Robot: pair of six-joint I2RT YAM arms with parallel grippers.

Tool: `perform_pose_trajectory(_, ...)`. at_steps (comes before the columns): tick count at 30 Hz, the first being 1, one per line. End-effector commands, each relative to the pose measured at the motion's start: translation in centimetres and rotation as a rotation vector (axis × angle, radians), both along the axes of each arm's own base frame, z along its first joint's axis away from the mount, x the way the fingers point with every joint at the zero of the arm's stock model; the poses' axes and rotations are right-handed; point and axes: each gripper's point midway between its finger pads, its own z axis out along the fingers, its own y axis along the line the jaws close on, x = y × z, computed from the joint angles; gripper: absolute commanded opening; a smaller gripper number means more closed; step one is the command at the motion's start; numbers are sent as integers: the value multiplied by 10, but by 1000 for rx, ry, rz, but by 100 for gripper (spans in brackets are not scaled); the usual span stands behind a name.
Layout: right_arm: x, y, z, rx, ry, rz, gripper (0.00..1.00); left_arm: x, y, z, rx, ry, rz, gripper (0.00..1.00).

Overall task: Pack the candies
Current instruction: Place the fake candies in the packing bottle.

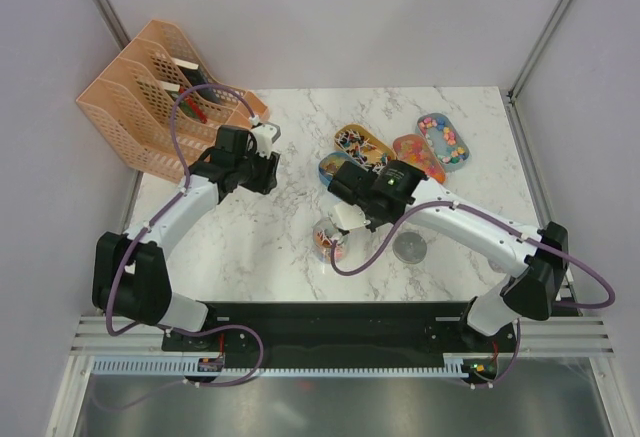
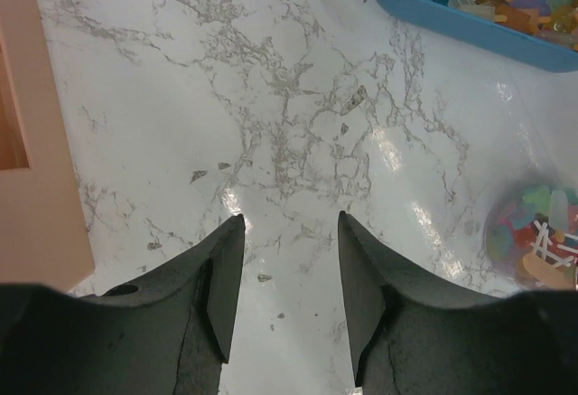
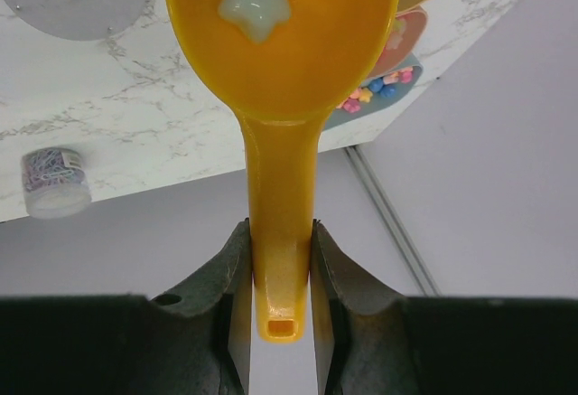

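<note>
Clamping the handle of a yellow-orange plastic scoop [image 3: 287, 70], the right gripper [image 3: 281, 241] presses it from both sides; tiny assorted candies [image 3: 255, 2] lie in the scoop's bowl, just beyond the fingers. More fill a clear round cup [image 2: 533, 241] and a blue oval tray [image 2: 470, 20]; the left gripper [image 2: 289, 241] hangs over the white marble table [image 2: 298, 97], jaws apart, nothing between, cup near on the right of its wrist view

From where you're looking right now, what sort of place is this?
Probably a robot test booth: plain panel walls on metal posts box in a marble-look table, and two robot arms are bolted to a black base plate at its near edge. Oval trays of candies suggest a staged packing exercise.
</note>
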Motion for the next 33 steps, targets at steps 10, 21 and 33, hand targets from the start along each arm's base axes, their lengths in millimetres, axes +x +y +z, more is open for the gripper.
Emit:
perform_pose_trajectory(10, -13, -2, 24, -214, -123, 92, 0, 5, -9, 18, -79, -48, 0, 54)
perform_pose_trajectory(21, -14, -2, 28, -258, -179, 101, 0, 3, -18, 24, -128, -40, -20, 55)
perform_pose_trajectory(33, 1, 7, 7, 236, 7, -291, 0, -58, -98, 74, -594, 206, -367, 80)
